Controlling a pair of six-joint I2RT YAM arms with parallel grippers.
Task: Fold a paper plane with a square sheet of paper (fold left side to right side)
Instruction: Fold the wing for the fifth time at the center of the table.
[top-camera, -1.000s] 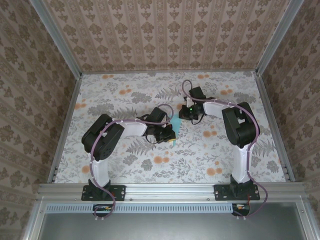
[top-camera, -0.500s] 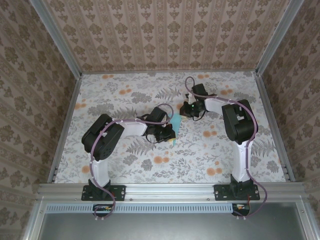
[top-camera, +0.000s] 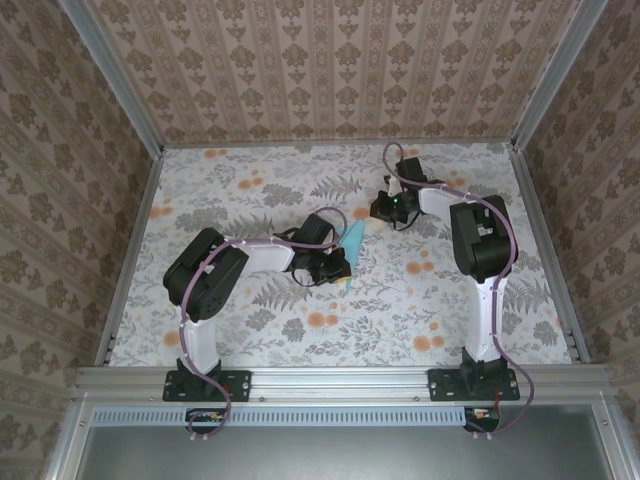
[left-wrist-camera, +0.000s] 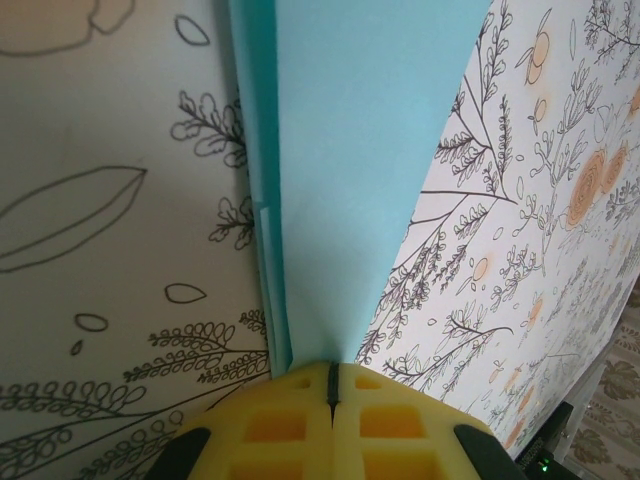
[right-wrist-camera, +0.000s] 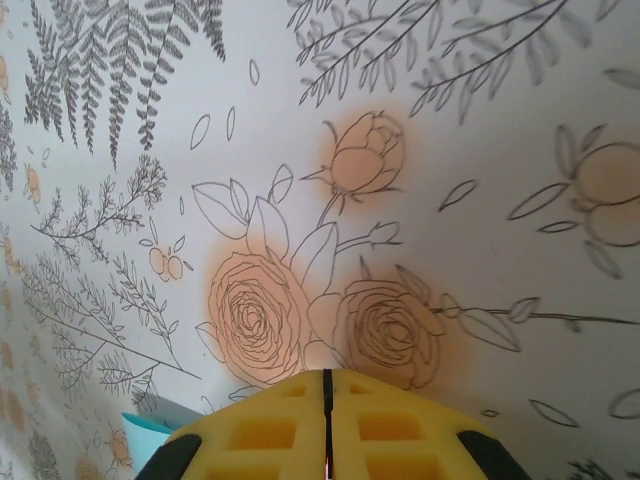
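Observation:
The cyan-blue paper (top-camera: 353, 238) lies near the table's middle, folded into a narrow pointed shape. In the left wrist view the paper (left-wrist-camera: 360, 150) shows a long straight crease and a lower layer along its left side. Its narrow end runs in under my left gripper (left-wrist-camera: 331, 368), whose yellow pads are shut and rest on that end. My left gripper (top-camera: 343, 272) sits at the paper's near end. My right gripper (top-camera: 378, 212) is shut, with nothing in it, a short way back and right of the paper. A corner of the paper (right-wrist-camera: 150, 430) shows beside my right gripper (right-wrist-camera: 326, 375).
The floral tabletop (top-camera: 250, 195) is walled at the back and both sides by patterned panels with metal rails (top-camera: 135, 240). Open table lies to the left, the front and the far right of both arms.
My right gripper has drawn away from the paper toward the back right, staying shut. The paper's far end now shows uncovered. My left gripper has not moved.

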